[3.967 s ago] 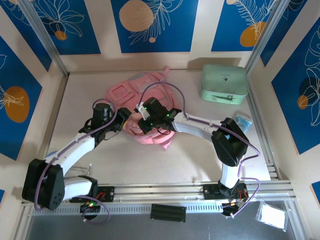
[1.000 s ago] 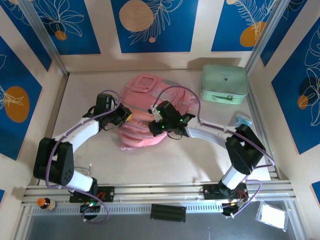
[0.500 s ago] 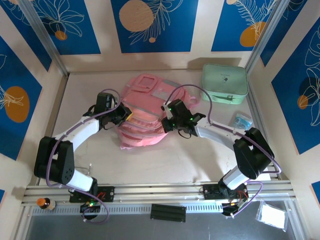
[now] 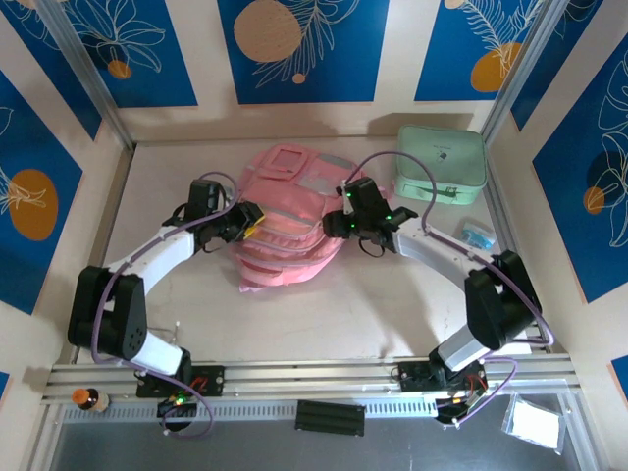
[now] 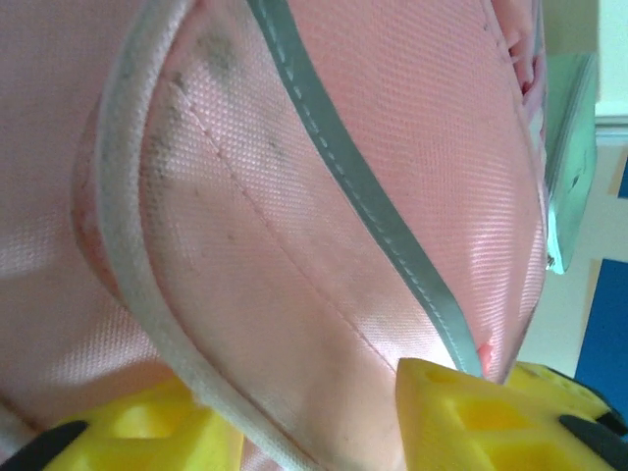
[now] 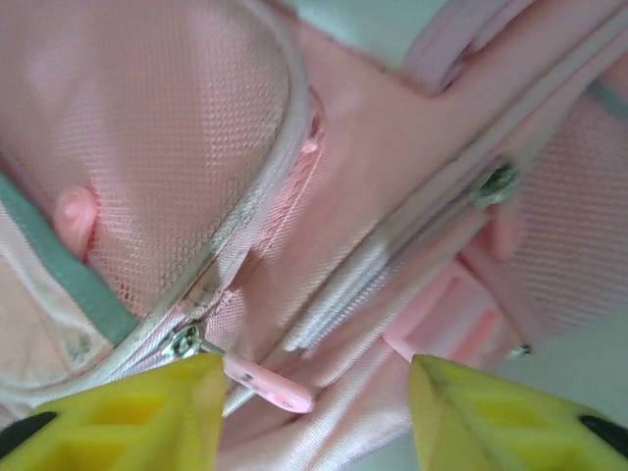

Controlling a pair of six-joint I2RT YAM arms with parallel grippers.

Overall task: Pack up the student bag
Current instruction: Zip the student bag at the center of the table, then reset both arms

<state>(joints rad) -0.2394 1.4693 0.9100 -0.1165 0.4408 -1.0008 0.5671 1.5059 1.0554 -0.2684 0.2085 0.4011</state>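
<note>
Hands, two: your left hand sits at the left flank of the student bag, its yellow fingers parted, with pink fabric and a line of pale piping running between them, not visibly pinched. Your right hand sits at the bag's right flank, likewise parted and holding nothing, over a zip line with one pink pull tab between the fingertips. Student bag, one: pink, soft, lying flat near the middle of the tabletop between the two hands, with a grey reflective strip across its cloth. Mint green case, one: hard, rectangular, at the far right corner, apart from the bag. Small blue packet, one: at the right edge, just beside the side rail. Surface: pale, plain tabletop, with an aluminium rail along the near edge carrying both arm bases. Surround: cream walls on three sides, hung with blue panels printed with white leaves and orange discs.
</note>
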